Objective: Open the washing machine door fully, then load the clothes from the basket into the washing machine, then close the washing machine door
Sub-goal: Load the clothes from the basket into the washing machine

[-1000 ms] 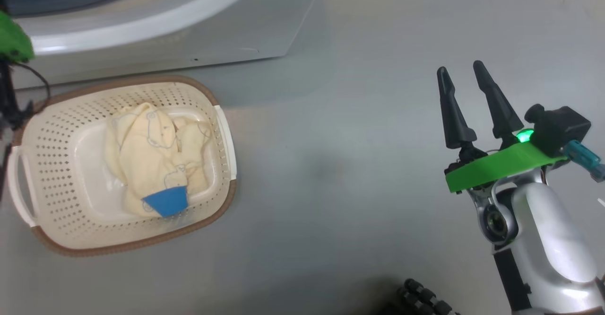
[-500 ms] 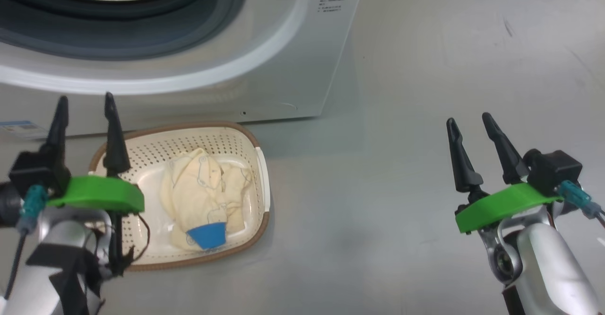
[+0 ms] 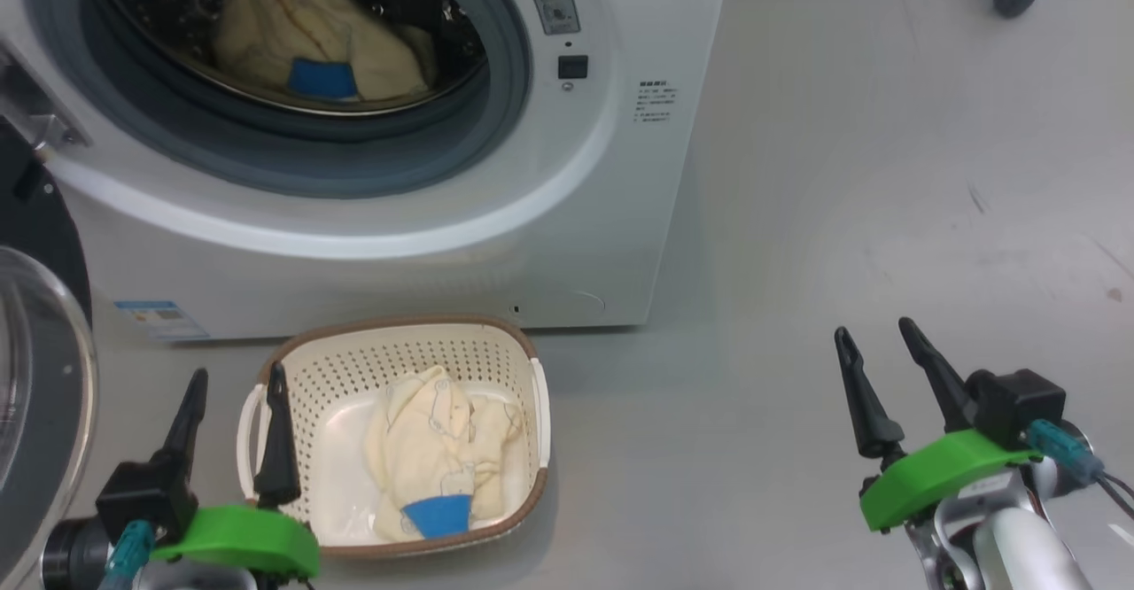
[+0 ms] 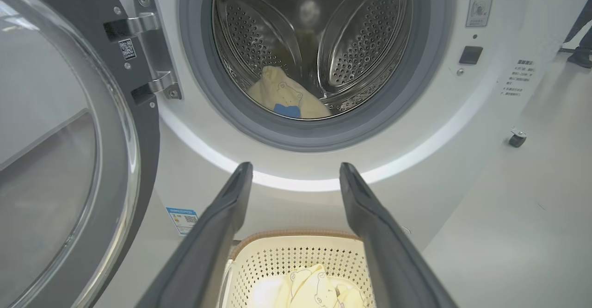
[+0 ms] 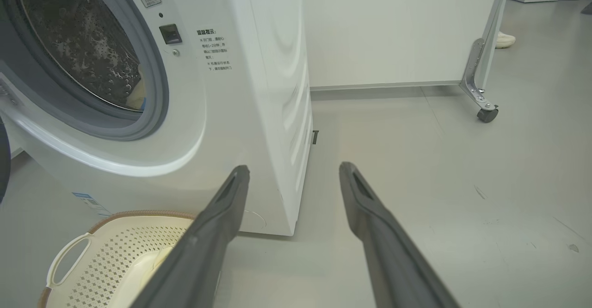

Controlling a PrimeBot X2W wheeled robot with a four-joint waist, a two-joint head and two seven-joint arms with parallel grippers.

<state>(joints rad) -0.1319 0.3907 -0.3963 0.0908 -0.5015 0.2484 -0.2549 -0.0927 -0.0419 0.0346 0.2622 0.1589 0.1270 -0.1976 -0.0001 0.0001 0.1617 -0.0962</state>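
The white washing machine [image 3: 567,244] stands with its door [image 3: 40,413] swung open to the left, glass bowl facing me. One cream garment with a blue cuff [image 3: 301,41] lies in the steel drum [image 4: 323,44]. On the floor in front of the machine, the cream basket [image 3: 390,351] holds more clothes [image 3: 443,457]. My left gripper [image 3: 239,373] is open and empty over the basket's left rim; in the left wrist view my left gripper [image 4: 296,165] points at the drum opening. My right gripper [image 3: 873,329] is open and empty over bare floor far right of the basket.
A blue sticker [image 3: 159,317] sits low on the machine's front. A white panel on castors [image 5: 481,90] stands behind and right of the machine, with a person's shoe [image 5: 505,40] beyond it. Grey floor [image 3: 797,262] stretches right of the machine.
The head camera has tilted up, bringing the open drum and the door into view. My left gripper has drawn back from beyond the basket to its left rim. The clothes have not moved.
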